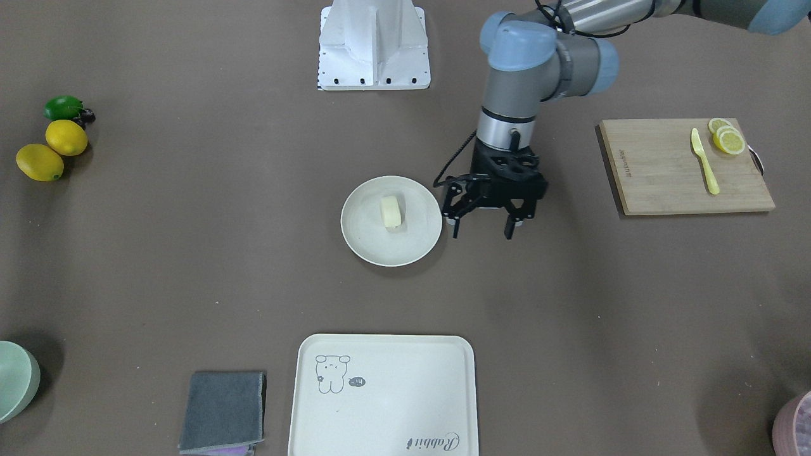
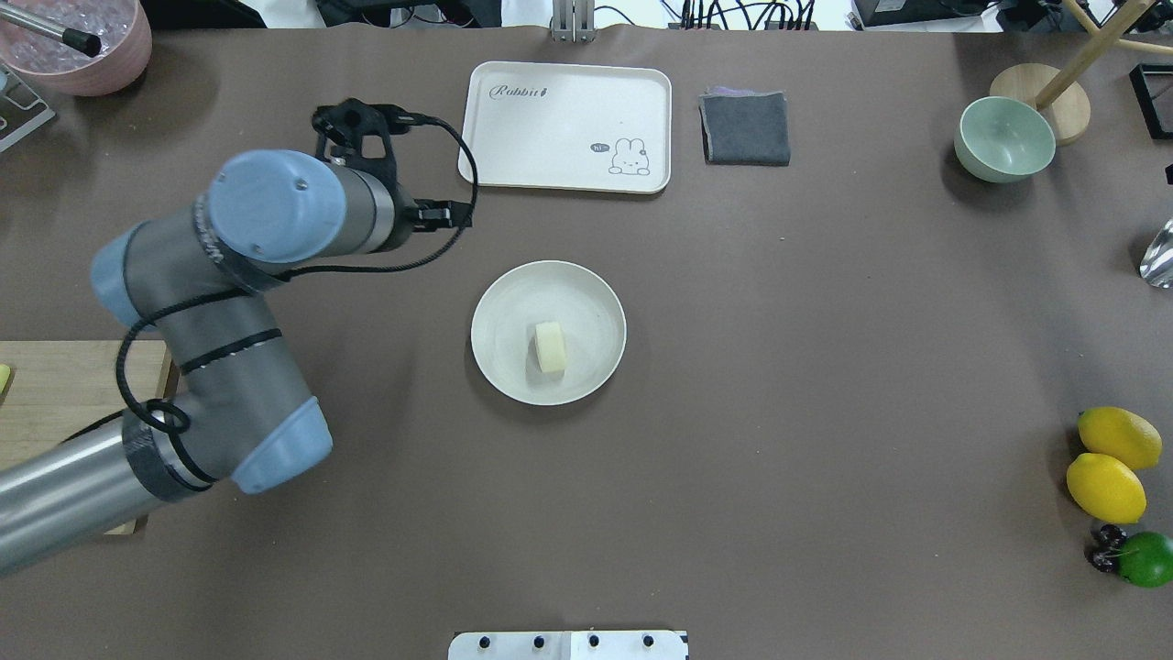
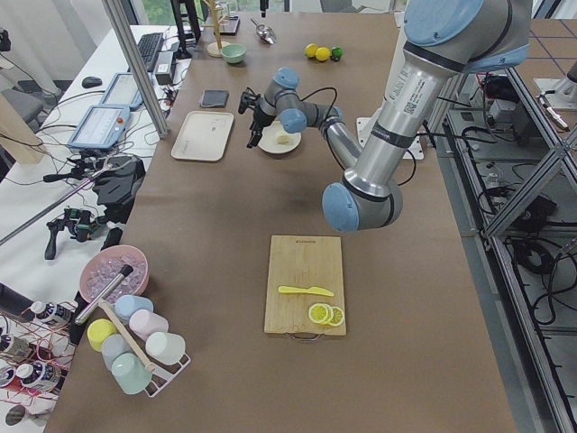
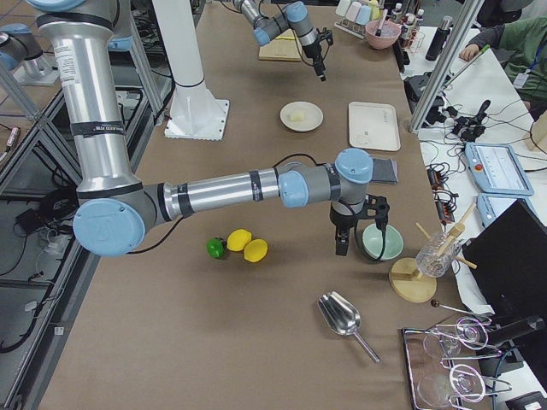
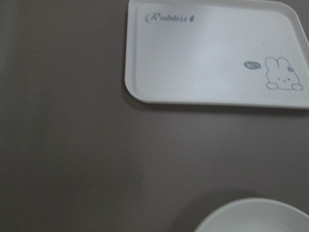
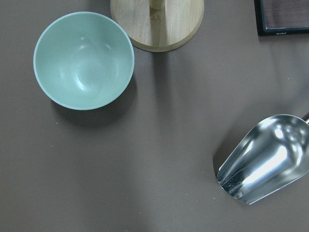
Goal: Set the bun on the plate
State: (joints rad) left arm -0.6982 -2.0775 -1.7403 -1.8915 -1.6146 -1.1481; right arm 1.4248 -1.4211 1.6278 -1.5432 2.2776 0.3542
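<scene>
The bun [image 1: 391, 211] is a small pale cream lump lying near the middle of the round cream-white plate [image 1: 361, 247] at the table's centre. The overhead view also shows the bun [image 2: 551, 346] on the plate [image 2: 586, 302]. My left gripper [image 1: 481, 231] hangs just beside the plate, on the cutting-board side. Its fingers are spread open with nothing between them, and it touches neither plate nor bun. The left wrist view catches only the plate's rim [image 5: 251, 215]. My right gripper [image 4: 359, 232] shows only in the exterior right and left views, over the table near the green bowl; I cannot tell its state.
A cream tray [image 2: 568, 119] with a drawing and a grey cloth [image 2: 745, 128] lie beyond the plate. A wooden board [image 1: 665, 171] holds a yellow knife and lemon slices. Lemons [image 2: 1104, 463], a green bowl [image 6: 83, 58], a metal scoop [image 6: 265, 164] and a wooden stand base [image 6: 157, 21] occupy the right end.
</scene>
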